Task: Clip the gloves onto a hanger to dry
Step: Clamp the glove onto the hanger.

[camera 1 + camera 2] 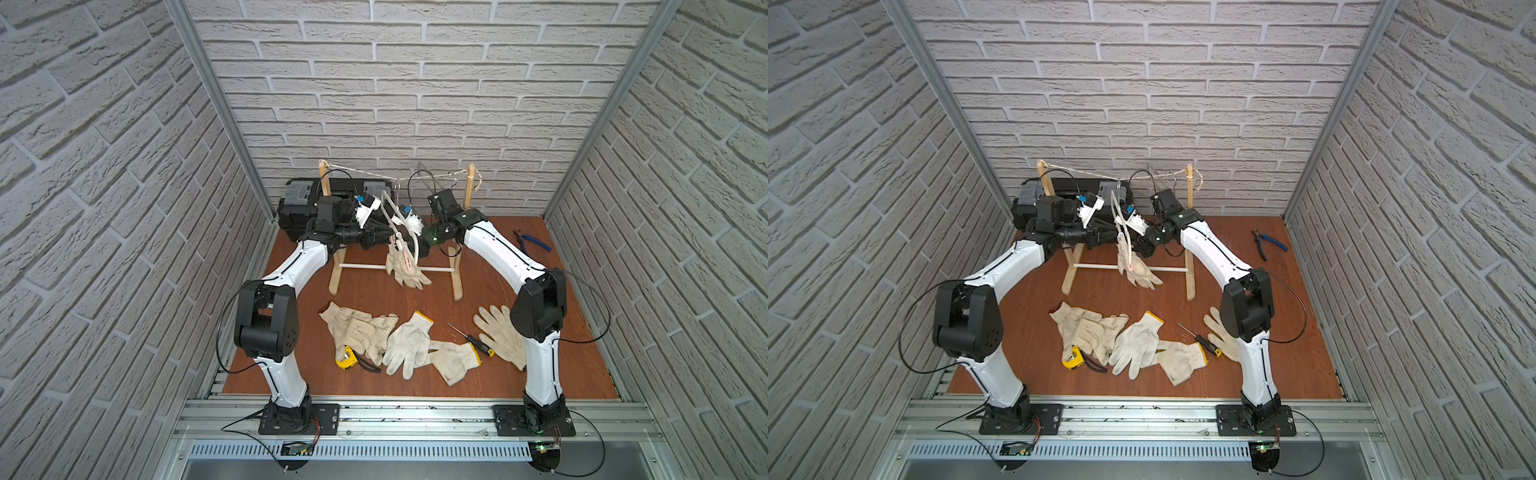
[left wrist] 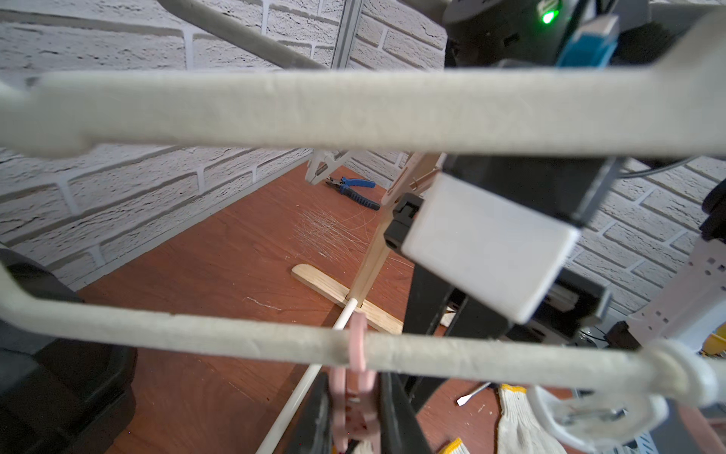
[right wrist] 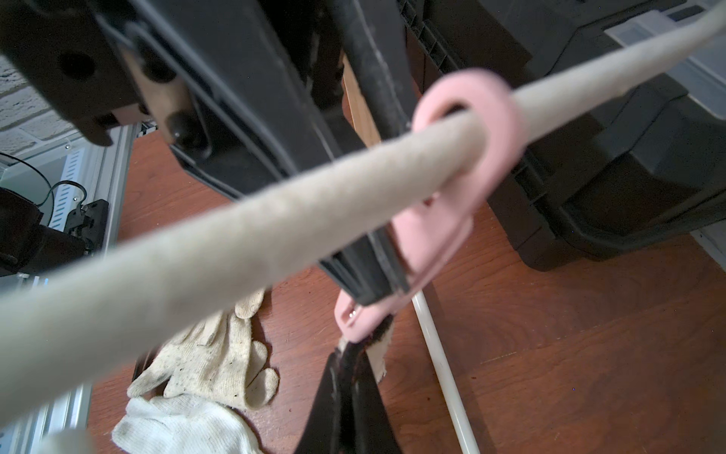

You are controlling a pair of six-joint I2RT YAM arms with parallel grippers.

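Clipping step: your left tool pinched the pink clip, closed right tool held the glove; release was due next.

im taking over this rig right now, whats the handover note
Grippers: left gripper shut on the pink clip hanging on the lower bar of the hanger; right gripper shut on the cuff of one glove, just under that clip.
Done: nothing surely clipped; I cannot tell whether the clip bites this glove.
Left: finish it, then clip the five gloves lying on the board.
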